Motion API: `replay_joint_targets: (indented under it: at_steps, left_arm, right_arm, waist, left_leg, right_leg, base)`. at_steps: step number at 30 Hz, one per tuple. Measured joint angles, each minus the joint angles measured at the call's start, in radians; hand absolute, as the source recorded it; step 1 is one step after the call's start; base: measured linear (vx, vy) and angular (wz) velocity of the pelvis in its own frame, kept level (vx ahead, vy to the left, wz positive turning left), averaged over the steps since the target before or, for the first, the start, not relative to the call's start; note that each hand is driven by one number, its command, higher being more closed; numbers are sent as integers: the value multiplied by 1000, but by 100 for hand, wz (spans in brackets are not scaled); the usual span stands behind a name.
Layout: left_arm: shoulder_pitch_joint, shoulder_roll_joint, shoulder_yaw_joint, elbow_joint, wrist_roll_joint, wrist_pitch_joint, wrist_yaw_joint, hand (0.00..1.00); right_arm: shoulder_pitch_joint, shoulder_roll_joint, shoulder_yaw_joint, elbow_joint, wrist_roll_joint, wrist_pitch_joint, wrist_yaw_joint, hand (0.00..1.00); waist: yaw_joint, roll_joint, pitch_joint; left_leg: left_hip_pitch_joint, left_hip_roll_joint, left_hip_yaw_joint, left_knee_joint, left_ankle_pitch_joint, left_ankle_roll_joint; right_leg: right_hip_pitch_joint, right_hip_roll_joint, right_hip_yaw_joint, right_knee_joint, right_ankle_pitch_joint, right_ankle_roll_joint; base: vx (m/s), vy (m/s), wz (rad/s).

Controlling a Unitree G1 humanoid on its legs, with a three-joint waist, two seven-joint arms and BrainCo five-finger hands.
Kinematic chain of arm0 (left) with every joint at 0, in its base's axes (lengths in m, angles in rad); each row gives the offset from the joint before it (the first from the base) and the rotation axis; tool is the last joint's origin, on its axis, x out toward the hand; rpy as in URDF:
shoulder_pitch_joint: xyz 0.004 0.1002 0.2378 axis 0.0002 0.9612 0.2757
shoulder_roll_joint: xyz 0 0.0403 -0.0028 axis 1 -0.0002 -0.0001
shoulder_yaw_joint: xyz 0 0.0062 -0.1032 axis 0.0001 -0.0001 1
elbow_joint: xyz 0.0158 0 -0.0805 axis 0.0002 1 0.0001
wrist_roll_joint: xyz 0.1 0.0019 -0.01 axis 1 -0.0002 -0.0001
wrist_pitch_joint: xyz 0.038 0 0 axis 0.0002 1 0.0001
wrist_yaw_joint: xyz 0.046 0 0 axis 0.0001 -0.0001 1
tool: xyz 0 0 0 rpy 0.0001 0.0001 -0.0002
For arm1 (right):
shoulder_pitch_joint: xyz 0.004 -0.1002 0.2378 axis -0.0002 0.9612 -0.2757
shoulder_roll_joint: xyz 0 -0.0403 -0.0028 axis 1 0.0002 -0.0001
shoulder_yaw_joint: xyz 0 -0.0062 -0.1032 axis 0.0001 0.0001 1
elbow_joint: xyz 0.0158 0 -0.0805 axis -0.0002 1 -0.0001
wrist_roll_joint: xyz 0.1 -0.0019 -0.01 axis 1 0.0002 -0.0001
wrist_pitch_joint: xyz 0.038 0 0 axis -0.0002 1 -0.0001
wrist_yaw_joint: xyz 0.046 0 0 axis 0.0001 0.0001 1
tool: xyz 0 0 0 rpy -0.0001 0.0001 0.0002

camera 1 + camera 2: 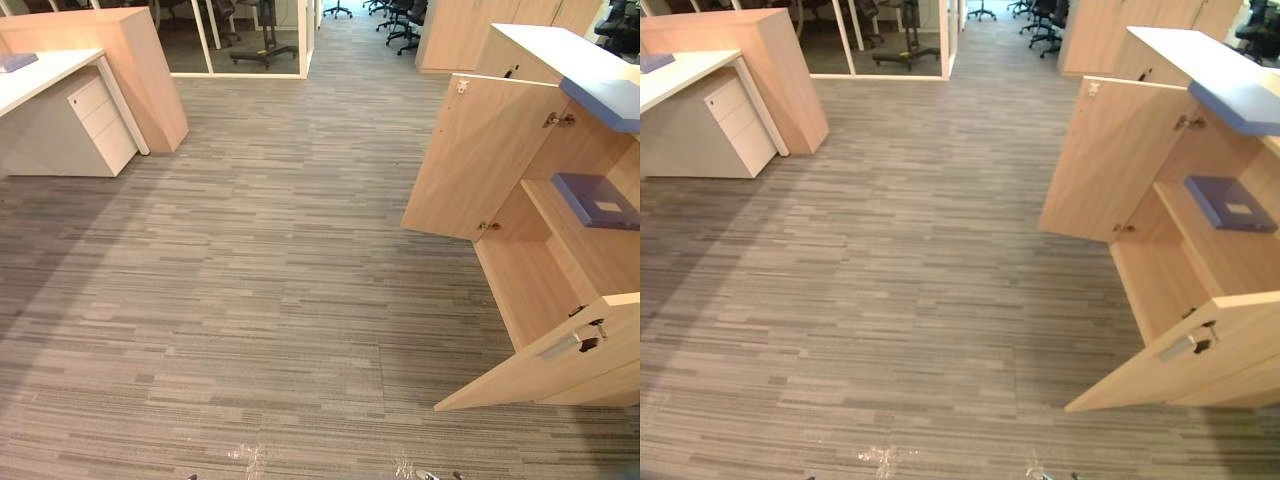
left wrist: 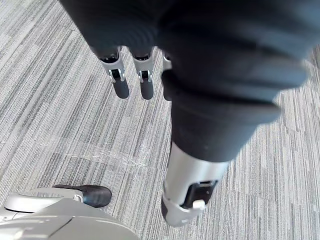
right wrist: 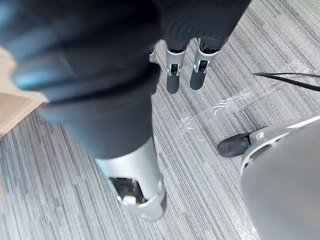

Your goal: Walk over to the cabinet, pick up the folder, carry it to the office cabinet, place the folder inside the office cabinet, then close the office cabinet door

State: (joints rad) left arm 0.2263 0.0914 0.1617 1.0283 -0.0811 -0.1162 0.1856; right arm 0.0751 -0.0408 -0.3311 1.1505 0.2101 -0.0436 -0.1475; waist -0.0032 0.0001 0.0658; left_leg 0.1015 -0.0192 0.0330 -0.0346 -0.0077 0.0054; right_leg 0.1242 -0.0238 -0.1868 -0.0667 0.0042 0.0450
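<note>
Two smooth wood-grain doors, far door (image 1: 480,160) and near door (image 1: 545,365), stand open on the office cabinet (image 1: 520,285); the flat rectangular blue folder (image 1: 598,200) lies on its shelf (image 1: 585,255). My left robot hand (image 2: 145,82) and right robot hand (image 3: 173,75) hang released, empty, above striped grey carpet (image 1: 250,280)

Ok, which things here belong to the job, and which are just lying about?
Job: folder inside the office cabinet, its doors open; left hand, right hand, both open, empty.
Lying about: desk, drawer unit, office chairs.
</note>
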Motion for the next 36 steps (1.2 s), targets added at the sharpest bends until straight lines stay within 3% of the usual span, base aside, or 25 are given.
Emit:
replay_joint_targets:
  at_steps: [7,11,18,26,36]
  left_arm:
    - [0,2,3,0,-67,-4,-59,0]
    - [-1,2,2,-3,-49,-11,-59,0]
    - [4,0,-25,-44,50,-35,28,0]
    - [1,5,-26,-45,62,-35,32,0]
    - [1,7,-25,-37,-7,-40,45,0]
  right_arm:
    - [-24,26,3,-8,-37,0,22,0]
    - [-25,26,9,-8,-38,0,24,0]
    - [-25,28,19,-9,-36,-21,-4,0]
    - [-26,34,18,-8,-52,-21,-13,0]
    - [-31,40,19,-10,-73,-21,-31,0]
  waist:
    - [2,-4,10]
    - [2,-5,14]
    - [1,-10,18]
    - [2,-20,25]
    - [1,-21,33]
  left_leg:
    - [19,-3,7,-18,2,-2]
    - [23,-5,7,-19,2,-2]
    - [29,-8,6,-39,13,4]
    - [40,-12,8,-50,15,7]
    - [42,-14,7,-49,15,7]
  right_leg:
    - [7,-5,0,2,-4,7]
    - [10,-6,-1,2,-4,7]
    - [6,-8,-3,2,-3,6]
    - [12,-13,-2,1,-3,6]
    - [12,-15,-3,5,-3,6]
  base:
    - [-3,1,-1]
    - [-4,0,-1]
    - [0,0,0]
    - [0,0,0]
    - [0,0,0]
